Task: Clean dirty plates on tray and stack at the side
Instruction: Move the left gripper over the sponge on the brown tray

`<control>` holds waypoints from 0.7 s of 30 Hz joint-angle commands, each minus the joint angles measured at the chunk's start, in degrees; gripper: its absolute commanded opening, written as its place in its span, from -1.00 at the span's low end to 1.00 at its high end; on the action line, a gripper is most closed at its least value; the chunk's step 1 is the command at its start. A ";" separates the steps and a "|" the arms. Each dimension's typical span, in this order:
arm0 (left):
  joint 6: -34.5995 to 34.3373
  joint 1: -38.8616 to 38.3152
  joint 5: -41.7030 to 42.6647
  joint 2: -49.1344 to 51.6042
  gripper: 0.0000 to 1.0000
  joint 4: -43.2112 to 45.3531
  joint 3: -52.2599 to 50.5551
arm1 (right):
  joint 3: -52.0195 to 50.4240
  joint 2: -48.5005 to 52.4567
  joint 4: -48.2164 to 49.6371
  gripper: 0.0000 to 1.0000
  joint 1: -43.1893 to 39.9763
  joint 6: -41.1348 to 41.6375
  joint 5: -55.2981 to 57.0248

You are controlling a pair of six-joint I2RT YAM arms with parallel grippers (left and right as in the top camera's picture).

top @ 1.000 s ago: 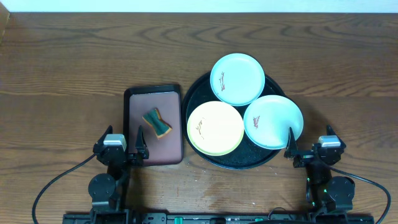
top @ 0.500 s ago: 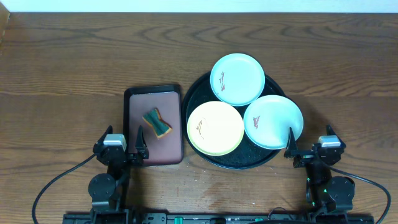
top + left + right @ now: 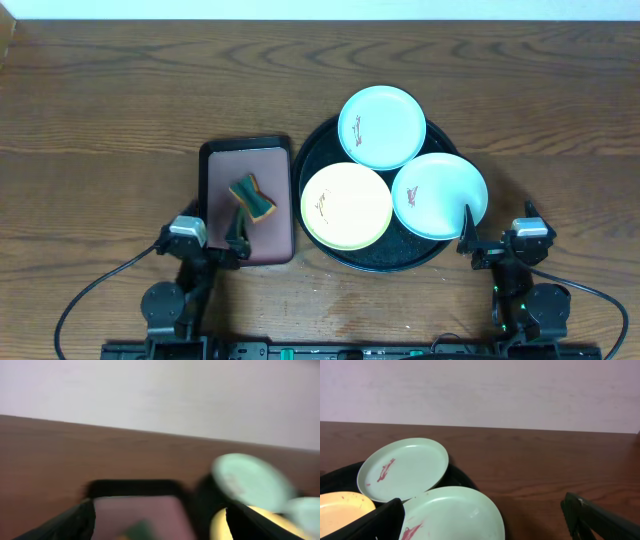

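Observation:
Three plates lie on the round black tray (image 3: 325, 152): a mint-blue plate (image 3: 381, 126) at the back, a pale yellow plate (image 3: 346, 206) at the front left, a second mint-blue plate (image 3: 439, 195) at the front right. Each has a small reddish smear. My left gripper (image 3: 212, 240) is open at the near end of the maroon tray; its view is blurred. My right gripper (image 3: 497, 238) is open and empty just right of the near mint plate (image 3: 452, 512). The far mint plate (image 3: 402, 469) and yellow plate (image 3: 340, 510) show in the right wrist view.
A small rectangular maroon tray (image 3: 222, 185) with a black rim lies left of the black tray. A sponge with green and orange sides (image 3: 252, 196) rests on it. It shows as a blurred patch in the left wrist view (image 3: 137, 530).
My left gripper has shifted a little to the right over the maroon tray's near end. The right arm and the plates have not moved.

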 commanded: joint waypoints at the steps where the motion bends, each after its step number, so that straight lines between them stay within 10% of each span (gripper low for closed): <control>1: -12.24 0.20 13.90 -0.39 0.69 2.84 -0.61 | 0.00 -0.24 -0.37 0.99 0.31 -0.31 0.07; 10: -20.17 0.26 16.55 -0.35 0.68 24.33 1.97 | 0.00 -0.24 -0.37 0.99 0.31 -0.31 0.07; 21: -4.20 0.26 9.92 22.16 0.68 -5.49 29.42 | 0.00 -0.24 -0.37 0.98 0.31 -0.31 0.07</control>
